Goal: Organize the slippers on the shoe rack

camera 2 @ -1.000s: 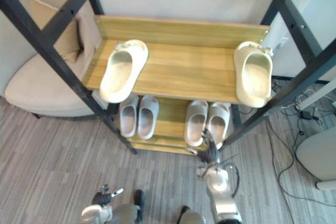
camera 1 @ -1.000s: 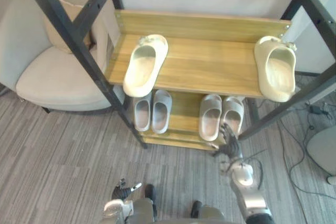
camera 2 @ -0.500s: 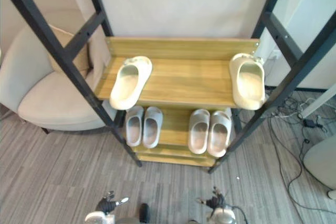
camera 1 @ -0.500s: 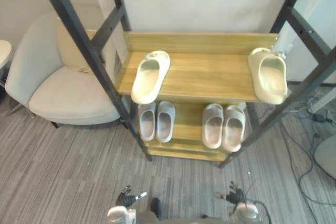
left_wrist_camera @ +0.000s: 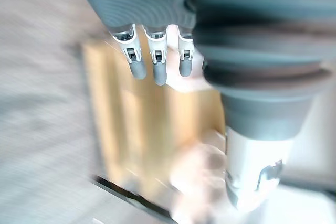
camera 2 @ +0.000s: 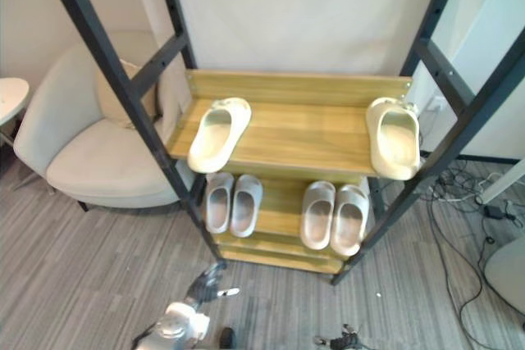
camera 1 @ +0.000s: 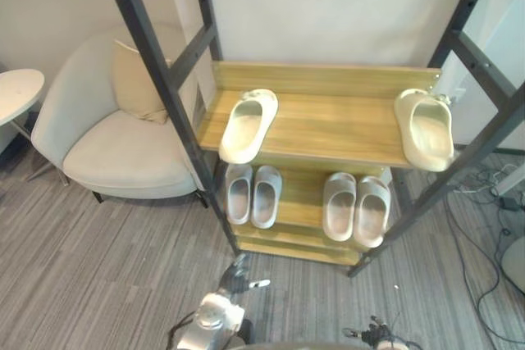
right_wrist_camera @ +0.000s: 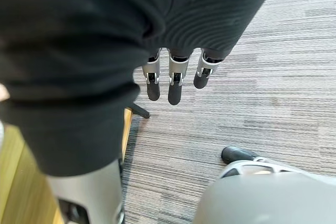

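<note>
A: What is sitting at the left of the frame?

B: A round table point(camera 1: 16, 92) is peeking in at the left edge. A pale chair point(camera 1: 115, 149) is standing next to it, with a cushion point(camera 1: 135, 88) leaning on its back. The chair is sitting just beside the rack point(camera 1: 336, 120), behind its dark slanted post.

A: Where are the slippers lying?

B: All of them are resting on the rack, in the middle of the frame. On the top shelf, the left cream slipper point(camera 1: 248, 125) is lying at an angle, its near end hanging over the front edge. The right cream slipper point(camera 1: 424, 127) is lying well apart from it at the shelf's right end, also overhanging the front. On the lower shelf, the left grey pair point(camera 1: 252, 194) is sitting side by side. The right grey pair point(camera 1: 355, 206) is doing the same further right.

A: What is the left hand doing?

B: The left hand point(camera 1: 235, 273) is hovering low in the frame, below the left grey pair and over the striped floor point(camera 1: 98, 260). Its fingers are stretching out straight, the thumb is sticking sideways, and it is holding nothing.

A: And the right hand?

B: The right hand point(camera 1: 376, 336) is showing at the bottom edge, right of centre, over the floor. In its wrist view the fingers point(right_wrist_camera: 169, 80) are hanging relaxed and nearly straight, gripping nothing.
</note>
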### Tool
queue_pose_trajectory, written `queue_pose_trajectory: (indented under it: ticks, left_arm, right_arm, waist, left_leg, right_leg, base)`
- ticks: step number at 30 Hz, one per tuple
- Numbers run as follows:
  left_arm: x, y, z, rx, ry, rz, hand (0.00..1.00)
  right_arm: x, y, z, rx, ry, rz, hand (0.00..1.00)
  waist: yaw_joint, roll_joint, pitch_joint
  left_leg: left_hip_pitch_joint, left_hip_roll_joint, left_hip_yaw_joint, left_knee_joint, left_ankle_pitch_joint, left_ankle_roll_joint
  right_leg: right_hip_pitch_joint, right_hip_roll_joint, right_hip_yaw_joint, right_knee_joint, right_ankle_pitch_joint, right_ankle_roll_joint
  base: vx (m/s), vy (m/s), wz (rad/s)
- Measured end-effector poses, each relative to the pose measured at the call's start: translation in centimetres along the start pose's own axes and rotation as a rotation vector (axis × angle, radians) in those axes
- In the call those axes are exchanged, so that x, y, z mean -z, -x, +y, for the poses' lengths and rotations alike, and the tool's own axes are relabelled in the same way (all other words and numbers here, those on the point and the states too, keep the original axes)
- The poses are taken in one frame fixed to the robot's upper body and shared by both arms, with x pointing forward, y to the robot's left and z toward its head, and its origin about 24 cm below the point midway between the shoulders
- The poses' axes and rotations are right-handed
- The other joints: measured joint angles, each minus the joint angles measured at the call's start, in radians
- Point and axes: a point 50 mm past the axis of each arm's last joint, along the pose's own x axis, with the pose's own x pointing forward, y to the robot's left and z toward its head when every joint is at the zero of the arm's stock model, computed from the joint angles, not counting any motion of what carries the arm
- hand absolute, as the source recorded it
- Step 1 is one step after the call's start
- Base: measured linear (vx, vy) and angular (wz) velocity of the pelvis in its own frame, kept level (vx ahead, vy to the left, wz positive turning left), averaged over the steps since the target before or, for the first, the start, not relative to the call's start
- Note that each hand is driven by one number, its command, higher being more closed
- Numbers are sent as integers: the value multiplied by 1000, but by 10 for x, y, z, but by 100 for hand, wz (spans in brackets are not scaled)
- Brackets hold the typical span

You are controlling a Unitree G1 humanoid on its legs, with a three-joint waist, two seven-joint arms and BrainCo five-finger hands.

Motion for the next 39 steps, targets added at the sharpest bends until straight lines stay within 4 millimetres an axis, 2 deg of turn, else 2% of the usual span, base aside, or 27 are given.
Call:
queue_pose_trajectory:
  ticks: [1,2,6,9,11,13,14,16,28,29,30,32,35,37,39]
  left_arm:
    - [-3,0,-2,7,0,-16,0]
    - [-19,-2,-8,40,14,-88,0]
    - [-51,-3,-11,83,-3,-221,0]
    - [-90,-3,-9,68,-30,-388,0]
    - [-104,-2,-8,67,-44,-449,0]
    - [-132,1,-3,40,-55,-571,0]
    - [-134,1,-2,37,-55,-579,0]
    - [-153,4,8,-21,-60,-662,0]
    - [-195,6,52,-235,-130,-816,0]
    - [-203,3,64,-266,-160,-825,0]
    - [-204,3,66,-271,-165,-826,0]
    - [-214,-1,91,-363,-200,-820,0]
    - [-221,-3,111,-434,-222,-808,0]
    - [-227,-2,135,-515,-247,-782,0]
    - [-229,-2,151,-568,-260,-756,0]
  right_arm:
    - [0,0,0,1,0,-1,0]
    - [-1,0,-1,7,-4,-4,0]
    - [-4,-1,-3,17,-12,-14,0]
    - [-5,-1,-3,19,-1,-23,0]
    - [-6,-1,-3,18,6,-25,0]
    - [-7,-1,-3,13,27,-32,0]
    - [-7,-1,-3,13,27,-32,0]
    - [-9,-2,-4,13,33,-37,0]
    - [-17,-4,-5,17,42,-58,0]
    - [-18,-4,-6,17,40,-61,0]
    - [-18,-4,-6,17,40,-62,0]
    - [-23,-5,-6,19,35,-71,0]
    - [-25,-5,-7,21,32,-76,0]
    - [-29,-5,-8,23,26,-88,0]
    - [-32,-5,-8,23,23,-100,0]
  waist:
    - [-2,1,-1]
    - [-14,7,-5]
    - [-22,14,-9]
    - [-22,19,-12]
    - [-23,18,-12]
    - [-25,18,-12]
    - [-25,18,-12]
    - [-26,18,-12]
    - [-29,14,-13]
    - [-29,14,-13]
    - [-29,14,-13]
    - [-33,12,-12]
    - [-36,9,-10]
    - [-37,8,-10]
    - [-37,8,-10]
  left_leg:
    - [0,0,0,0,0,0]
    - [-2,0,1,0,-1,-1]
    - [-4,3,3,0,-4,-1]
    - [-2,7,14,0,-8,-3]
    - [-2,7,15,0,-9,-3]
    - [-2,9,20,0,-9,-3]
    - [-1,10,21,0,-9,-3]
    - [6,13,30,0,-12,-7]
    - [14,17,46,-1,-16,-10]
    - [14,17,46,-1,-16,-10]
    - [14,17,46,-1,-16,-10]
    - [14,17,48,-1,-16,-10]
    - [10,18,50,-1,-16,-10]
    - [-4,19,60,-1,-16,-10]
    - [-8,20,68,0,-16,-10]
  right_leg:
    - [0,0,0,-1,0,0]
    - [0,2,2,-9,1,-2]
    - [-1,5,8,-18,4,-6]
    - [-2,10,19,-26,9,-10]
    - [-1,11,20,-27,10,-11]
    - [0,14,25,-32,18,-16]
    - [1,14,25,-32,18,-16]
    - [10,19,33,-48,27,-19]
    - [11,22,52,-61,31,-18]
    - [11,22,52,-61,34,-19]
    - [11,23,52,-61,34,-18]
    - [11,23,53,-63,37,-17]
    - [11,24,55,-76,44,-18]
    - [5,29,60,-99,64,-19]
    - [-4,29,68,-100,67,-19]
  base:
    - [32,-18,-4]
    - [33,-18,-3]
    - [30,-21,-7]
    - [8,-20,-9]
    - [1,-14,-4]
    - [-7,-14,-6]
    - [-22,-10,-8]
    - [-31,-11,-10]
    - [-17,-3,-5]
    - [0,0,0]
    - [0,0,0]
    - [0,0,0]
    - [-5,-2,-2]
    - [-16,-7,-11]
    - [-10,-3,-12]
